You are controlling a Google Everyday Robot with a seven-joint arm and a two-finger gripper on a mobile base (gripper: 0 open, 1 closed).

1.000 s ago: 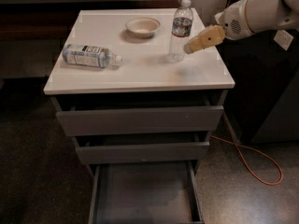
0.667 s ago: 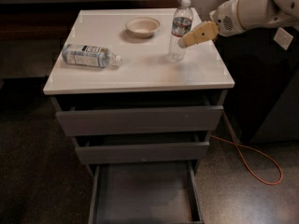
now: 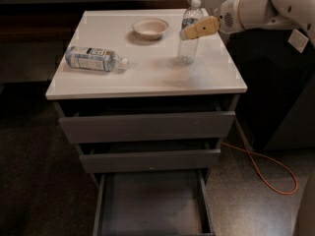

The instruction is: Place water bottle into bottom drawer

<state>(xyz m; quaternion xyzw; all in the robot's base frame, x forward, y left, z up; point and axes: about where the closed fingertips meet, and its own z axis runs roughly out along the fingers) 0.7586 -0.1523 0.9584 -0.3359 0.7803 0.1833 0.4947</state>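
The water bottle stands upright on the right side of the white cabinet top, a slim clear bottle with a white cap. My gripper, tan at the tip of a white arm reaching in from the upper right, sits at the bottle's upper body and overlaps it in the camera view. I cannot see whether it touches the bottle. The bottom drawer is pulled out at the foot of the cabinet, a shallow grey tray with nothing in it.
A second bottle with a wide white-and-blue label lies on its side at the left of the top. A small white bowl sits at the back. An orange cable runs on the floor at the right. The two upper drawers stand slightly ajar.
My gripper has moved left, from beside the water bottle to over its upper body. The bottle has not moved.
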